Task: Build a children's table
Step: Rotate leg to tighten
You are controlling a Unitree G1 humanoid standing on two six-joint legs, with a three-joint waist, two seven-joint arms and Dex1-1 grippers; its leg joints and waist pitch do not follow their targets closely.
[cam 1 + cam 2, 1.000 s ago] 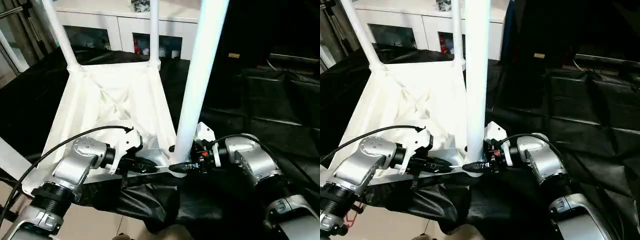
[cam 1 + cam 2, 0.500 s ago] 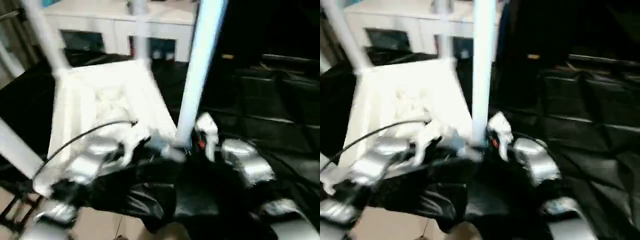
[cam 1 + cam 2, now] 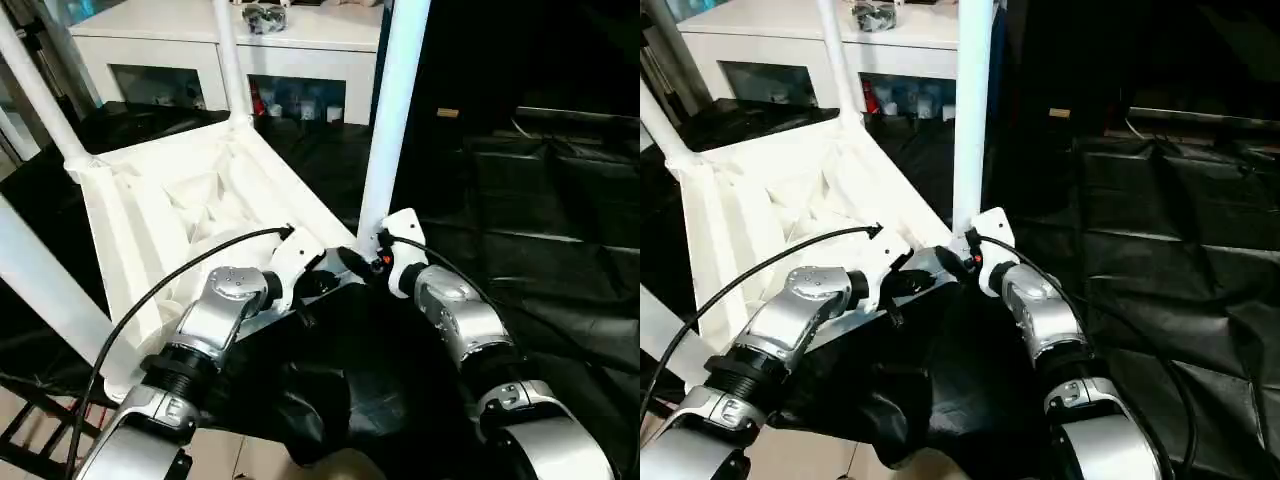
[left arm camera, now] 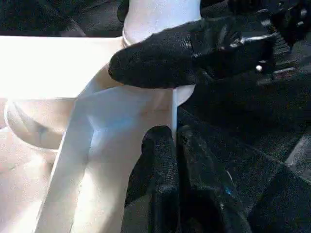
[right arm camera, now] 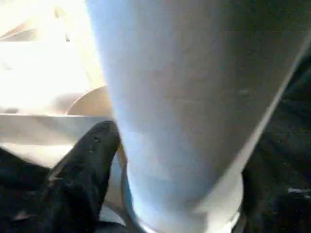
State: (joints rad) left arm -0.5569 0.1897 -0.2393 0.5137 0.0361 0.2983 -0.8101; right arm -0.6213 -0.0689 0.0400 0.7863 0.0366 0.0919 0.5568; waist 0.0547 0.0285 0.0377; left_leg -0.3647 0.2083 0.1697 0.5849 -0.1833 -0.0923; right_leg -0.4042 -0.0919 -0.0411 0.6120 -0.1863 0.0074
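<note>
From my head cameras, the upturned tabletop (image 3: 170, 200) has swung round on the black cloth (image 3: 520, 200) since a second ago. Its far corner now sits further left against the white cabinet (image 3: 300, 45), while the near-right leg (image 3: 392, 120) still stands upright in its corner socket. My left claw (image 3: 335, 280) and right claw (image 3: 362, 262) meet at that corner. In my left wrist view, my left claw (image 4: 172, 133) is pressed together and seems to pinch the tabletop's thin rim just below the leg (image 4: 160, 14). In my right wrist view the leg (image 5: 184, 97) looms close; whether my right claw clamps it I cannot tell. I judge this leg seated, with the turn bringing another corner into reach.
</note>
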